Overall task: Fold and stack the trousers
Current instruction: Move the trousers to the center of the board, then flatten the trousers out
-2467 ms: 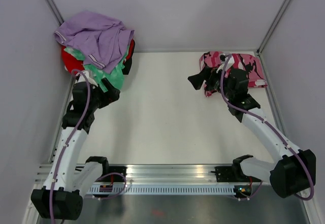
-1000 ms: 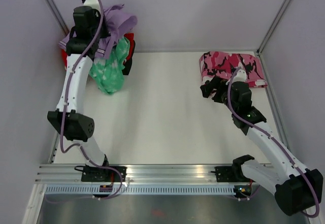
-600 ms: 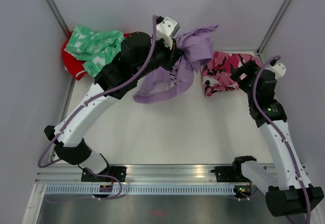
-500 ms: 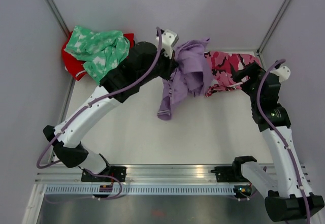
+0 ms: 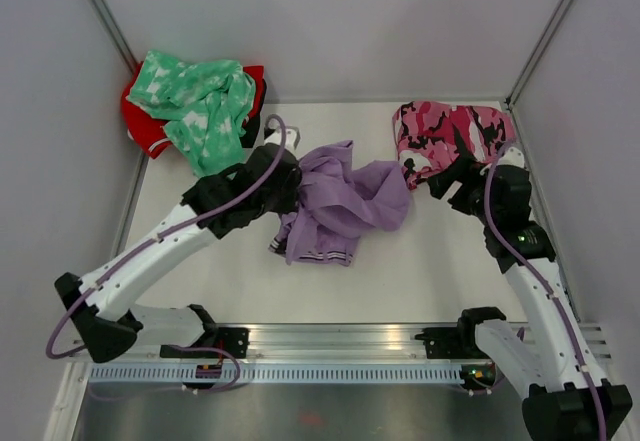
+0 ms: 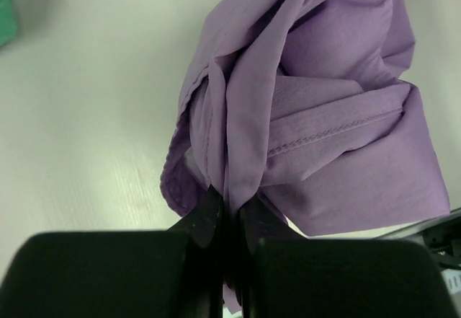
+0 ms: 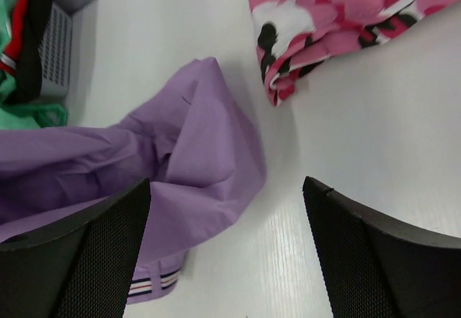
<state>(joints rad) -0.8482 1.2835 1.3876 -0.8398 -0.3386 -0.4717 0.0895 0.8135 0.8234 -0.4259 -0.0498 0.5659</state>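
Your soft lilac-purple cloth trousers [image 5: 345,206] hang bunched from your left gripper over the middle of the white table [image 5: 420,271], not folded. The waistband with its pale stripes shows at the near edge of the cloth. Your left gripper [image 6: 229,204] is pinched tight on a fold of the purple cloth at its left side (in the left wrist view the cloth bunches right between the two black fingers). Your right gripper [image 7: 227,188] has its fingers spread wide and holds nothing. It hangs over the table by the cloth's right edge. The folded pink-and-black camouflage garment [image 5: 455,131] lies in the far right corner, close beside the trousers, with a strip of table between them. In the far left corner a mint-green garment with a white pattern [image 5: 200,96] sits on top of a red garment [image 5: 140,129], well apart from the trousers.
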